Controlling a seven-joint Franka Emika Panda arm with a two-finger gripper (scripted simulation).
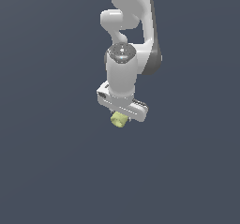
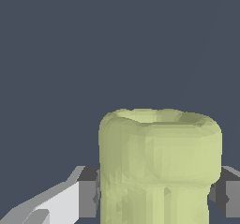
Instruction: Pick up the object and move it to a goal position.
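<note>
Pale yellow-green stubby ridged cylinder (image 1: 119,120), just below ctr of the exterior frame & filling the wrist view's lower right, sits clamped btwn the white gripper's (image 1: 121,116) dark pads (image 2: 88,198), prob. light, stiff, hard-surfaced, best held across its narrower lower body.

From the exterior view I can't see the claw's (image 1: 120,114) fingers; the hand body hides them and part of the object (image 1: 119,120). In the wrist view the picture's edge cuts off the object's (image 2: 157,171) lower end.
</note>
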